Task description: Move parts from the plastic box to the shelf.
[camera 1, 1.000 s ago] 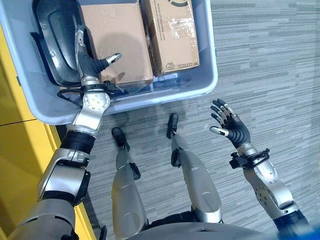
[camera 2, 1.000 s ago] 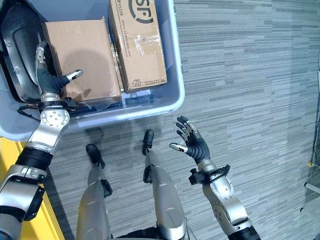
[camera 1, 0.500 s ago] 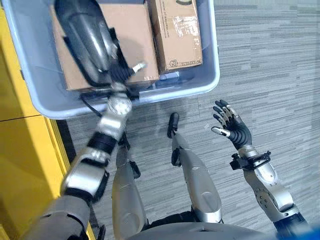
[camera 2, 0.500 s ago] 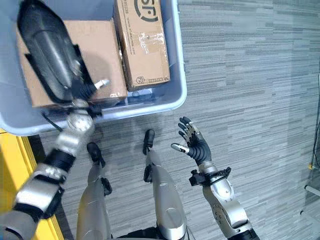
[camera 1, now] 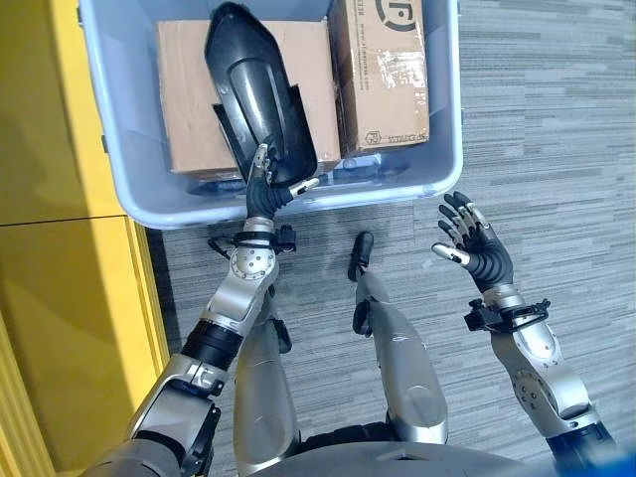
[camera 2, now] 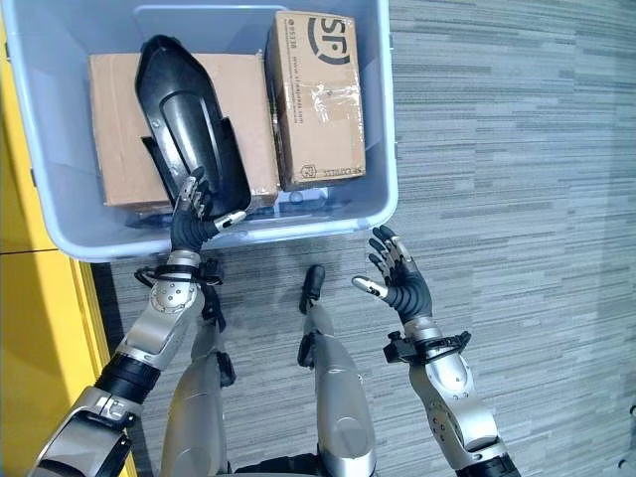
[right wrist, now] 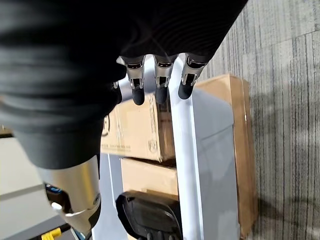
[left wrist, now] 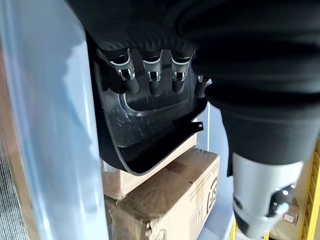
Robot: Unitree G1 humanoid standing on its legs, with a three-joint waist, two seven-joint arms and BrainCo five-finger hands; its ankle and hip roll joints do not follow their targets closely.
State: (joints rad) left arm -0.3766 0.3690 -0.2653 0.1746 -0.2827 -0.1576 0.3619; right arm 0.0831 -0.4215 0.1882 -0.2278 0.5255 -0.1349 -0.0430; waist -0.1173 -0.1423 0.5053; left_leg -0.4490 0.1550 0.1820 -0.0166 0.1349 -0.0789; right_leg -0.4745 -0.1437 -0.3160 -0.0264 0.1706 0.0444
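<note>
Black part (camera 1: 260,99) loose by open left hand (camera 1: 266,191) over plastic box (camera 1: 442,119).

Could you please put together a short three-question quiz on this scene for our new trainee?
1. True or false: the right hand rests on a cardboard box.
2. Which hand holds the black part? A) left hand B) right hand C) neither
3. Fill in: two cardboard boxes lie inside the ____ plastic box.

Key
1. False: it hangs open above the grey floor, outside the plastic box.
2. C: the left hand's fingers are spread open at the part's lower edge, with the part over the larger cardboard box.
3. Blue.
</note>
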